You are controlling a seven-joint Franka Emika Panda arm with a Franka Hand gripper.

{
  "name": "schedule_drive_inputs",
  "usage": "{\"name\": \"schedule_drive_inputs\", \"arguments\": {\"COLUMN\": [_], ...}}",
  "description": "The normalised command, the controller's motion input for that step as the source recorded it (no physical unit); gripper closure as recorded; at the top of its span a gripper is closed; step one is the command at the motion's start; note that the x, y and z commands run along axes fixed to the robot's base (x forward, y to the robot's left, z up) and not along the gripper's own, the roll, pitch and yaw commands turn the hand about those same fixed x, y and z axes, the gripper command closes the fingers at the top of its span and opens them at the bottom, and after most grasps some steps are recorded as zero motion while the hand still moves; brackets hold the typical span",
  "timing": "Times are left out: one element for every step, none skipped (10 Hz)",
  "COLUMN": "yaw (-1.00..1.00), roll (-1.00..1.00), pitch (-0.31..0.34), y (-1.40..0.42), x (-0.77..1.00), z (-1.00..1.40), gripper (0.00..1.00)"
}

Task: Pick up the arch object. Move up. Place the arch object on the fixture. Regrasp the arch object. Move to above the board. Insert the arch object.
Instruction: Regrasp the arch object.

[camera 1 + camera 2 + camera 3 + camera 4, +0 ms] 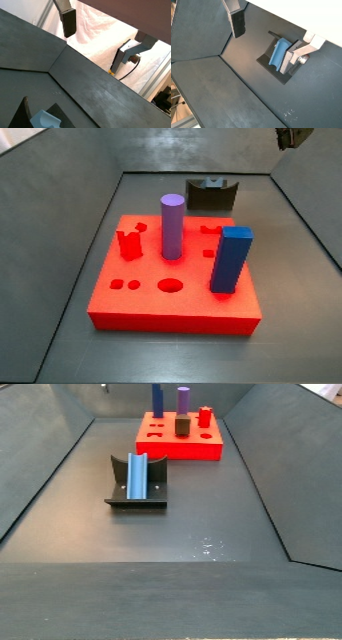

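Note:
The arch object, a dull blue elongated block, rests on the dark fixture on the floor, leaning against the fixture's upright. Both wrist views show it there. My gripper is open and empty, raised well above the fixture, with the arch object off to one side near one finger. It shows the same way in a wrist view. In a side view only its tip shows at the upper edge, above and right of the fixture. The red board lies in front of the fixture.
On the board stand a purple cylinder, a tall royal-blue block and a small red upright piece. Sloping grey walls enclose the floor. The board also shows in a side view, beyond the fixture.

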Motion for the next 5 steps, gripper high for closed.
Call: {"name": "schedule_drive_inputs", "arguments": {"yaw": [0.12,0.12,0.11,0.09,0.07], "roll": [0.15,0.14,0.12,0.08,0.06], "pitch": [0.018,0.004,-0.027,-0.057,-0.074], "y": [0.08,0.08,0.07,0.06,0.06], "x": [0.03,0.03,0.04,0.05,0.06], "z": [-1.00,-1.00,-1.00,-1.00,-1.00], "gripper": [0.00,0.00,0.00,0.00,0.00]}}
